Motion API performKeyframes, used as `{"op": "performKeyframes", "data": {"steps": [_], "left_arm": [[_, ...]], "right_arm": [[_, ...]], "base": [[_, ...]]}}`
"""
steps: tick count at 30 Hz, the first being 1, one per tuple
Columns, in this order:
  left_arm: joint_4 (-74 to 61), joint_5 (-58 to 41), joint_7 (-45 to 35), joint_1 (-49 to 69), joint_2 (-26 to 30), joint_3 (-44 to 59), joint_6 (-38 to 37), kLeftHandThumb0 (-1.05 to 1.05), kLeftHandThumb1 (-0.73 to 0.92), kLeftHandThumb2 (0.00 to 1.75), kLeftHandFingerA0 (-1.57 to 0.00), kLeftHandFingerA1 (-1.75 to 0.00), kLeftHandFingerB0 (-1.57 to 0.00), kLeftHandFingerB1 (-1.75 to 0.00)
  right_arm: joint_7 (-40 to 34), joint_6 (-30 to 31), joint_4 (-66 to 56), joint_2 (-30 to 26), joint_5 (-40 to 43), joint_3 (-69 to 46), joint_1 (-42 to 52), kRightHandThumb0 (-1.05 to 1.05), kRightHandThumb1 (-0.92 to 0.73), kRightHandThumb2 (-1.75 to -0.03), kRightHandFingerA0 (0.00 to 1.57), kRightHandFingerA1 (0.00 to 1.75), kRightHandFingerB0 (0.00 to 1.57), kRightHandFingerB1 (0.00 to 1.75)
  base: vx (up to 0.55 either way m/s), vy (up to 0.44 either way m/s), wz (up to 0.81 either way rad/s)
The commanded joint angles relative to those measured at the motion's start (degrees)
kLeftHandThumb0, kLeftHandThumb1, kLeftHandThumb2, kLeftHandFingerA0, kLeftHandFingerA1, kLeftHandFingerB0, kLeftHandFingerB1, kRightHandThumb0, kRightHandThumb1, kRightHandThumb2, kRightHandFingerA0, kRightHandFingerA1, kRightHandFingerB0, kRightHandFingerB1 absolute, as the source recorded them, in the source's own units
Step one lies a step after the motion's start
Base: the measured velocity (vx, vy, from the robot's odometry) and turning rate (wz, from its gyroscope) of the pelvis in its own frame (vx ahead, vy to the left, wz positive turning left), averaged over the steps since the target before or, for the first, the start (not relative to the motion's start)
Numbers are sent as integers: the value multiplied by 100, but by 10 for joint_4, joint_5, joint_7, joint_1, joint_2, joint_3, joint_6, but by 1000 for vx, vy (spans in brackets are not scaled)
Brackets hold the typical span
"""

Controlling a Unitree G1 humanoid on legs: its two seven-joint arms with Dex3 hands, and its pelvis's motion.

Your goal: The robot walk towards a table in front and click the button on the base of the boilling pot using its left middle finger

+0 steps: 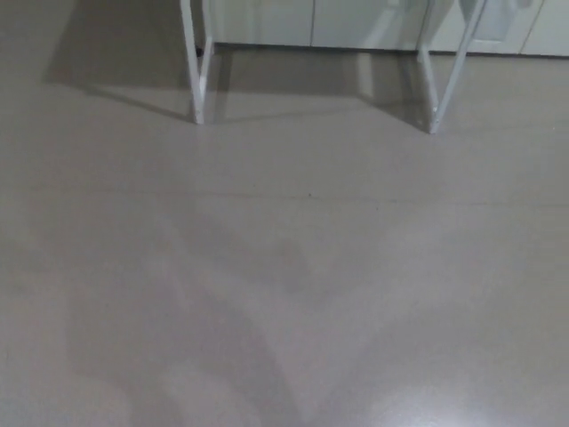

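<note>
We see only grey floor [284,267] and two pairs of white table legs [196,71] ahead; neither hand shows, so their state is unknowable.

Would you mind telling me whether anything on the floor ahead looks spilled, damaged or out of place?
Nothing stands out. The floor shows only soft shadows, no spill or debris, and the white table legs stand at the top of the view. No tabletop, pot or robot hand is visible.
</note>
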Motion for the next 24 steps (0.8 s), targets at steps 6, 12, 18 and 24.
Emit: {"op": "performKeyframes", "data": {"steps": [6,12,18,24], "left_arm": [[9,3,7,-5,13,-8,-15,-17,52,55,-52,-45,-37,-33],[4,3,7,0,15,-14,-19,-17,52,55,-52,-46,-37,-34],[0,3,11,2,17,-16,-14,-18,52,55,-53,-45,-37,-34],[-4,0,10,-1,16,-16,-18,-17,53,56,-53,-46,-38,-34]], "right_arm": [[-12,-17,15,-11,-10,5,-5,-19,-47,-54,83,59,54,49],[-19,-20,19,-13,-18,11,-5,-19,-47,-53,82,59,53,50],[-23,-25,19,-14,-20,15,-2,-20,-47,-54,84,58,54,49],[-28,-22,20,-16,-21,17,-8,-18,-48,-54,83,59,54,49]], "base": [[181,115,6],[159,-89,11],[137,-327,21],[174,-3,-7]]}}
